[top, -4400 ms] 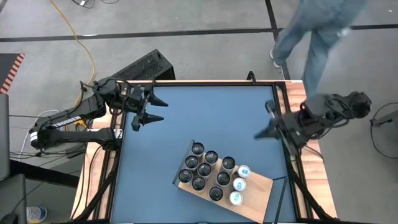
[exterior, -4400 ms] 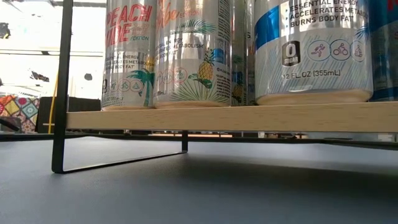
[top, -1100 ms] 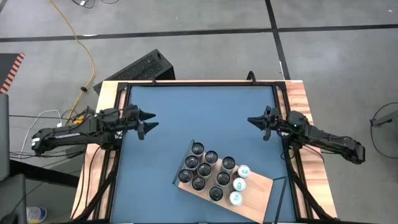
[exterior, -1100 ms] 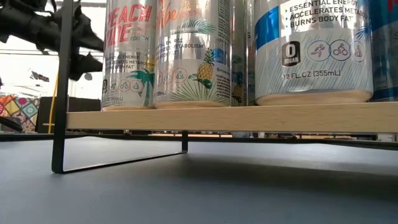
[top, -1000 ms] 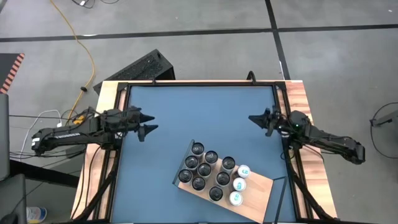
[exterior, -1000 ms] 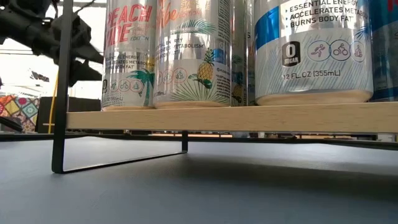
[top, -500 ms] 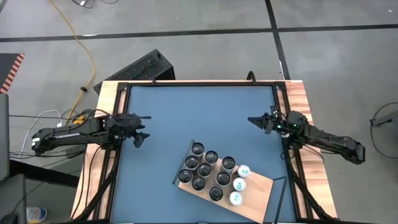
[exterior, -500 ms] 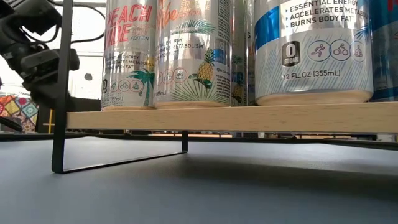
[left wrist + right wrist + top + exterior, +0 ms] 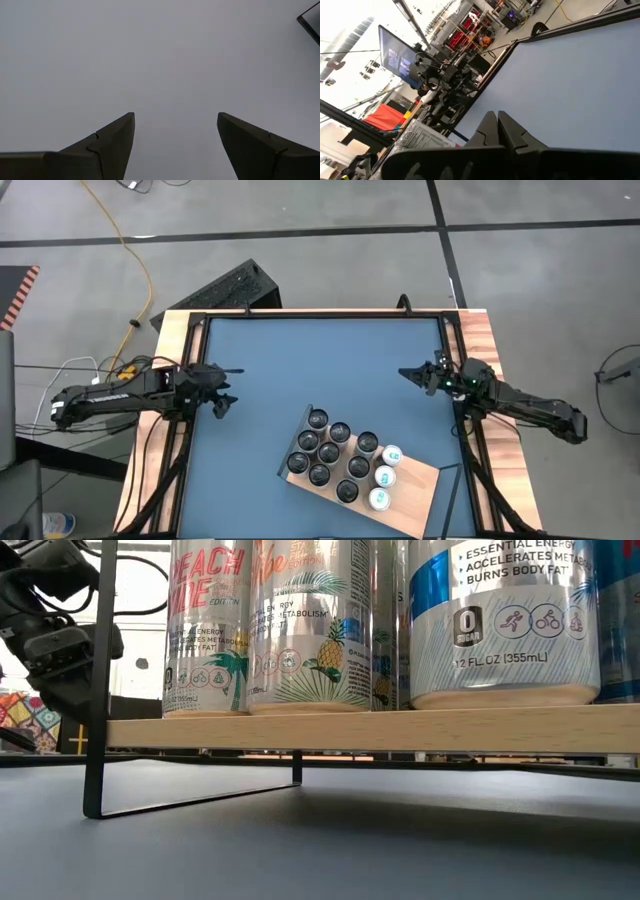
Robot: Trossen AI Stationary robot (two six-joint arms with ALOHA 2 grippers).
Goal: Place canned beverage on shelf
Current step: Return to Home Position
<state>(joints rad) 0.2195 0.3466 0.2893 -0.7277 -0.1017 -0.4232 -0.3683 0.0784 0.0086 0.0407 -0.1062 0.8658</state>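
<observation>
At the left edge of the blue table: left end effector, low over the surface, well apart from the shelf. Fingers spread wide, nothing between them, only bare table beneath. In the low view, left arm dark behind the shelf's thin black leg.

Toward the near right of the table: shelf, a light-wood board set at a slant to the table's edges, raised on a black frame. On it, nine dark-topped cans in slanted rows of three, upright, close together. Just beside them, toward the right, three blue cans with pale tops in one line, then a bare stretch of board. From table height: peach-labelled can, pineapple-labelled can and blue-and-white can, all upright along the shelf.

At the right edge of the table: right end effector, pointing inward, well apart from the shelf. Fingers pressed together, holding nothing.
</observation>
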